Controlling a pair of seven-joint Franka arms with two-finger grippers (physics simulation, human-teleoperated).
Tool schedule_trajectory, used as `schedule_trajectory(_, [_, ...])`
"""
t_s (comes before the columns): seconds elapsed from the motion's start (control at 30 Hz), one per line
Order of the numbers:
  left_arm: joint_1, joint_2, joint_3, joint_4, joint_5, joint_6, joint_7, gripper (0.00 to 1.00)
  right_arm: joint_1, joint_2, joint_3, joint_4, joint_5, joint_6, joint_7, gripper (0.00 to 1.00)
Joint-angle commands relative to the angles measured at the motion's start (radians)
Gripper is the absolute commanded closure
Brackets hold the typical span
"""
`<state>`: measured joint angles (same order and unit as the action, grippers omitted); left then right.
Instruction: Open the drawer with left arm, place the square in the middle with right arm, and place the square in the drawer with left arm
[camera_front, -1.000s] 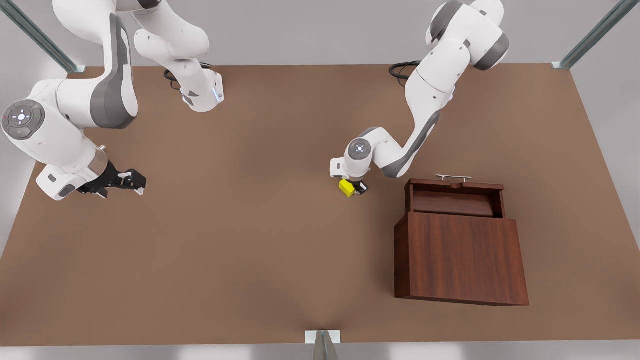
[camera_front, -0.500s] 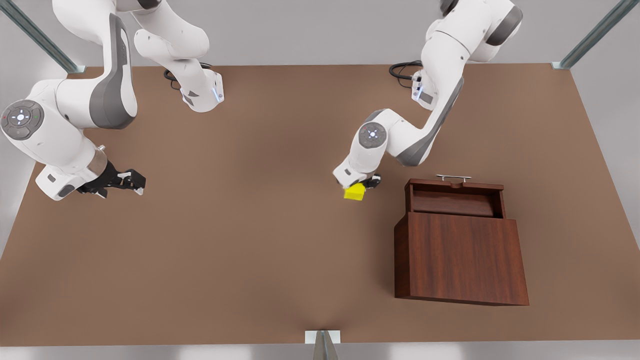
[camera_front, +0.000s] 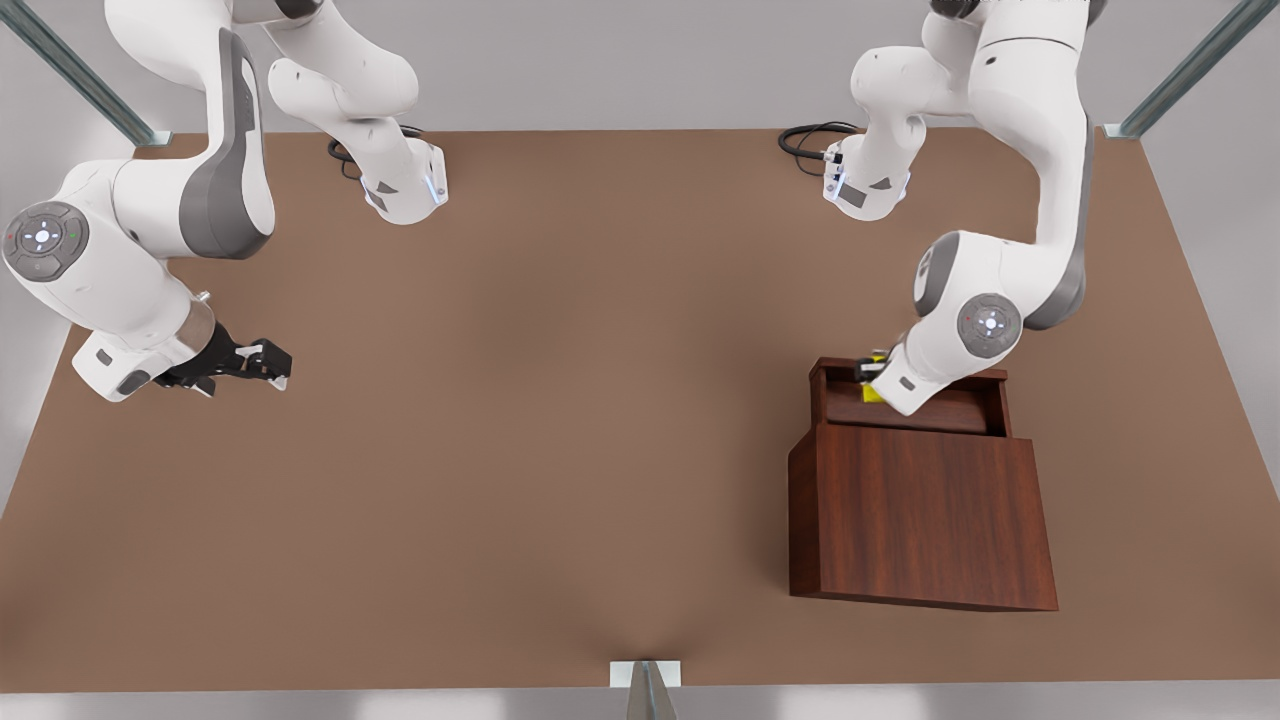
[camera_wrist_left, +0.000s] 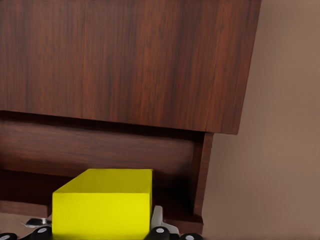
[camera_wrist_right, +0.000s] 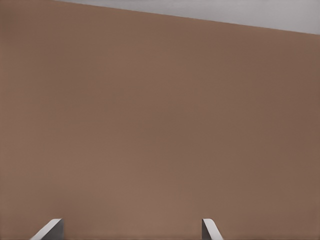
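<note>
The brown table (camera_front: 560, 480) takes up the foreground in the front view, its near stretch bare as far as the dark reddish-brown wooden cabinet (camera_front: 920, 515), which stands toward the front view's right. Behind the cabinet's top, the drawer (camera_front: 930, 408) stands pulled out, open toward the far side of the table. Over the drawer's open space, at the end nearer the front view's left, the left gripper (camera_front: 868, 378) holds the yellow cube (camera_front: 872, 392), with the left arm (camera_front: 1000, 300) bending down to it from its base (camera_front: 865, 185) at the table's far edge, where a black cable loop (camera_front: 805, 140) lies. In the left wrist view the cube (camera_wrist_left: 102, 205) sits clamped between the fingers (camera_wrist_left: 158, 220), with the drawer's inner wall (camera_wrist_left: 100, 155) just past it and the cabinet body (camera_wrist_left: 130, 60) beyond that. At the front view's left, well apart from the cabinet, the right gripper (camera_front: 262, 365) waits high over the table near its edge, its fingers spread apart and holding nothing; the right wrist view shows two pale fingertips (camera_wrist_right: 50, 229) set wide over bare tabletop (camera_wrist_right: 160, 125). The right arm's base (camera_front: 405, 190) stands at the far edge.
</note>
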<state>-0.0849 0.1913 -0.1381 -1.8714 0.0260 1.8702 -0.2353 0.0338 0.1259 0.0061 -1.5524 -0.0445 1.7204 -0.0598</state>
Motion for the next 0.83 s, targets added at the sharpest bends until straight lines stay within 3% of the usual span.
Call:
schedule_trajectory(0.0, [0.013,0.006,0.000,0.000,0.005,0.000,0.013,0.36,0.000,0.000,0.000,0.000,0.000,-0.001,0.000,0.00])
schedule_trajectory(0.2, [0.057,0.025,0.000,0.003,0.019,0.049,0.031,0.36,-0.002,0.000,0.000,0.000,0.000,-0.001,0.000,0.00])
schedule_trajectory(0.23, [0.057,0.031,0.002,0.003,0.019,0.052,0.033,0.30,-0.002,0.000,0.000,0.000,0.000,0.001,0.000,0.00])
schedule_trajectory(0.3, [0.057,0.034,0.002,0.003,0.020,0.050,0.031,0.00,-0.002,0.000,0.000,0.000,0.002,-0.001,0.000,0.00])
schedule_trajectory(0.5, [0.057,0.030,0.003,0.018,0.019,0.032,0.014,0.00,-0.002,0.000,0.000,0.000,0.000,0.001,0.000,0.00])
schedule_trajectory(0.6, [0.028,0.025,-0.034,0.348,0.029,-0.359,0.132,0.00,-0.002,0.000,0.000,0.000,0.002,0.001,0.000,0.00])
schedule_trajectory(0.67, [0.028,-0.004,-0.031,0.439,0.094,-0.476,0.288,0.00,-0.002,0.000,0.000,0.000,0.002,0.001,0.000,0.00])
schedule_trajectory(0.8, [0.028,-0.001,-0.024,0.459,0.094,-0.480,0.278,0.00,-0.003,0.001,0.000,0.000,0.002,-0.001,0.000,0.00])
